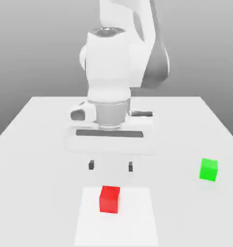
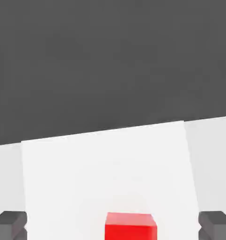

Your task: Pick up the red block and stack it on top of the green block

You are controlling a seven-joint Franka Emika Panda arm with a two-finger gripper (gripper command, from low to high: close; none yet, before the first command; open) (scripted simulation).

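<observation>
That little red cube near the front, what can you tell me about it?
The red block is a small, plain cube, bright red, with smooth unmarked faces that look like matte plastic. It sits flat and upright on the white table, on a slightly brighter rectangular patch of it. Nothing touches it but the table. The gripper hangs open above and just behind it, fingers apart. In the hand view the block lies between the two dark fingertips.

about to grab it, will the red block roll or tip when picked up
Probably neither: the red block is a flat-faced cube resting squarely on the table. It looks rigid. Its smooth faces might slip between the open tool fingers.
</observation>
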